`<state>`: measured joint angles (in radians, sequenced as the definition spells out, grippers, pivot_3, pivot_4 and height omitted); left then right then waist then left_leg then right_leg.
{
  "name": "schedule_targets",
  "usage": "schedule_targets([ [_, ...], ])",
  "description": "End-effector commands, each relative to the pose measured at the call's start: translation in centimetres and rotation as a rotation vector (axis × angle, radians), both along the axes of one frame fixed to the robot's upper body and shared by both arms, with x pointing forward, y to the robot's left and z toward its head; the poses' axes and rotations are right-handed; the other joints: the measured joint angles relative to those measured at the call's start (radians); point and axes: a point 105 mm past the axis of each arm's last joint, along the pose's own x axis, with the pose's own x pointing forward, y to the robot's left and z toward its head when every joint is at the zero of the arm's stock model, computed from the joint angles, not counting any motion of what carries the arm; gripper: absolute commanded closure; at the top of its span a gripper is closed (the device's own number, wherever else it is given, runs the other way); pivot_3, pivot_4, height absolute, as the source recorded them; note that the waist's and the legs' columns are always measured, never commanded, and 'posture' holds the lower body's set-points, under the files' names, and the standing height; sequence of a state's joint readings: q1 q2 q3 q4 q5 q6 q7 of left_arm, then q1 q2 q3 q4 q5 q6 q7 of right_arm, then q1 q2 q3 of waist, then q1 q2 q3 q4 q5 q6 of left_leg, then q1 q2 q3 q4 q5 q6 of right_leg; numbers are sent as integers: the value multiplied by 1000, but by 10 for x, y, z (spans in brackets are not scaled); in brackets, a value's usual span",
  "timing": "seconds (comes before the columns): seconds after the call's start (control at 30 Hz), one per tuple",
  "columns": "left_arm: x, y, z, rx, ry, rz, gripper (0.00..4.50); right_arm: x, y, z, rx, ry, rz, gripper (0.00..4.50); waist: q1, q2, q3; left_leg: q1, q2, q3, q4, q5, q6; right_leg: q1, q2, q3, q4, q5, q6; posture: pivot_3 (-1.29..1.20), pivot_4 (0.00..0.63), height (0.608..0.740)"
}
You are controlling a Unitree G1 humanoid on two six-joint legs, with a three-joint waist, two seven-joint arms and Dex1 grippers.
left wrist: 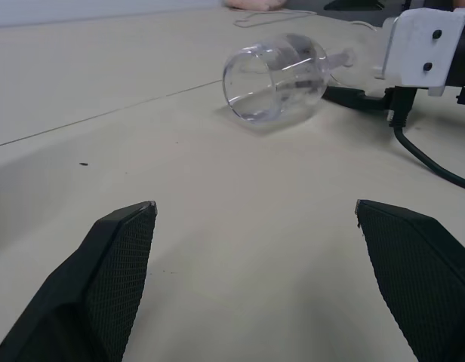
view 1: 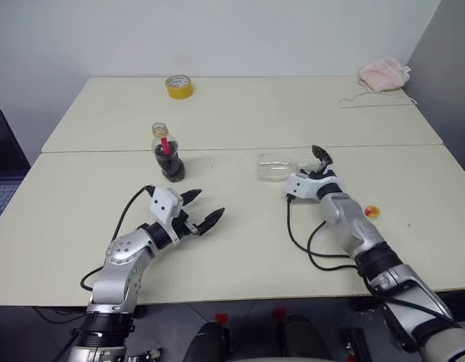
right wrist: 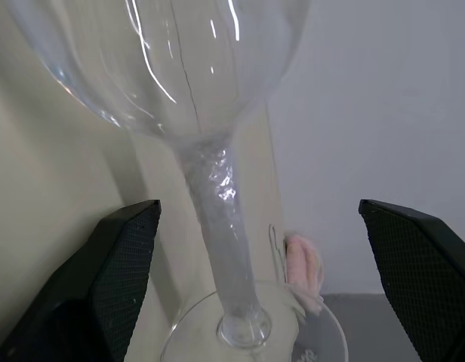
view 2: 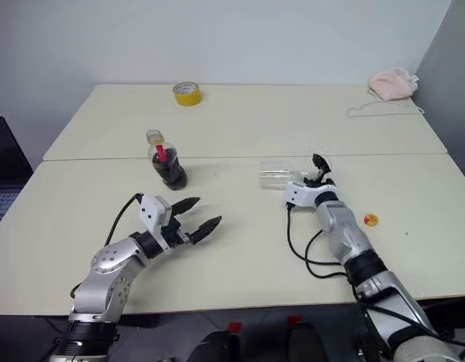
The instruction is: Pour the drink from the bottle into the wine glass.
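My right tool [view 1: 317, 160], fingers apart, straddles the stem of the toppled clear wine glass [view 1: 276, 167]; next I clamp and stand it upright.

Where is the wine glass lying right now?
The wine glass lies on its side on the near table, right of the bottle, its stem between the fingers of the open right gripper.

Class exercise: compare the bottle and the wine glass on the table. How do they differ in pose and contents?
The bottle stands upright; the wine glass lies on its side. The bottle holds dark drink in its lower part; the wine glass is empty. The right gripper, open, straddles the wine glass's stem, while no gripper is at the bottle. Both are clear and rest on the table.
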<state>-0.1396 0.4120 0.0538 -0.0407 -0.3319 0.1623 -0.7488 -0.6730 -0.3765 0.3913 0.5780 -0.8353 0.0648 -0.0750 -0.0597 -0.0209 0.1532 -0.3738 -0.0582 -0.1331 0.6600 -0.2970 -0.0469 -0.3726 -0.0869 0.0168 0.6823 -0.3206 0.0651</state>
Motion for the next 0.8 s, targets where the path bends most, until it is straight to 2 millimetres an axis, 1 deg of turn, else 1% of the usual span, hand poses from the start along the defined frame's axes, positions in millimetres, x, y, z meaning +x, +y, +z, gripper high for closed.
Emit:
schedule_targets([
  [0.03, 1, -5, 15, 0, -61, -10, 0, 7, -4, -15, -24, 54, -14, 380, 0, 0, 0, 0, 0, 0, 0, 0, 0, 0, 0, 0, 0, 0, 0, 0, 150, 740],
  [0.07, 1, -5, 16, -1, -62, -9, 0, 9, -4, -15, -22, 54, -17, 562, 0, 0, 0, 0, 0, 0, 0, 0, 0, 0, 0, 0, 0, 0, 0, 0, 150, 740],
  [0.1, 1, -6, 16, -1, -63, -9, 0, 11, -4, -16, -25, 55, -17, 847, 0, 0, 0, 0, 0, 0, 0, 0, 0, 0, 0, 0, 0, 0, 0, 0, 150, 740],
  [0.2, 0, -8, 19, -3, -68, -7, 0, 13, -3, -12, -38, 28, -3, 2007, 0, 0, 0, 0, 0, 0, 0, 0, 0, 0, 0, 0, 0, 0, 0, 0, 150, 740],
  [0.3, -2, -7, 22, -5, -71, -1, 0, 12, 2, 7, -44, -70, 28, 3036, 0, 0, 0, -1, 0, 0, 0, 0, 0, -1, 0, 0, 0, 0, 0, 0, 150, 740],
  [0.4, -2, -7, 24, -7, -72, 6, 0, 7, 6, 32, -40, -167, 52, 4097, 0, 1, 1, -2, 0, 0, 0, 0, 0, -2, 0, 0, 0, 0, 0, 0, 150, 740],
  [0.43, -2, -6, 24, -8, -72, 9, 0, 5, 7, 41, -37, -199, 60, 4264, 0, 1, 1, -3, 0, 0, 0, 0, 0, -3, 0, 0, 0, 0, 0, 0, 150, 740],
  [0.47, -3, -6, 24, -9, -71, 13, 0, 2, 8, 50, -35, -227, 69, 4308, 0, 1, 1, -5, -1, 0, 0, 0, 0, -5, -1, 0, 0, 0, 0, 0, 150, 740],
  [0.53, -2, -5, 25, -9, -73, 23, 0, -6, 11, 67, -16, -276, 95, 4309, 0, 2, 1, -8, -1, 0, 1, 0, 0, -8, -1, 0, 1, 0, 0, 0, 150, 740],
  [0.6, -1, -4, 27, -8, -80, 40, 0, -15, 15, 78, 19, -299, 122, 4309, 1, 2, 1, -9, -1, 0, 1, 0, 0, -9, -1, 0, 1, 0, 0, 0, 150, 740],
  [0.67, 1, -2, 28, -13, -88, 57, 0, -24, 17, 83, 105, -286, 139, 4309, 2, 2, 1, -9, -1, 0, 1, 0, 0, -9, -1, 0, 1, 0, 0, 0, 150, 740],
  [0.8, 0, 3, 29, -27, -91, 64, 0, -39, 24, 79, 295, -205, 203, 4309, 3, 2, 1, -8, 0, -1, 1, 0, 0, -8, -1, -1, 0, 0, 0, 0, 150, 740],
])
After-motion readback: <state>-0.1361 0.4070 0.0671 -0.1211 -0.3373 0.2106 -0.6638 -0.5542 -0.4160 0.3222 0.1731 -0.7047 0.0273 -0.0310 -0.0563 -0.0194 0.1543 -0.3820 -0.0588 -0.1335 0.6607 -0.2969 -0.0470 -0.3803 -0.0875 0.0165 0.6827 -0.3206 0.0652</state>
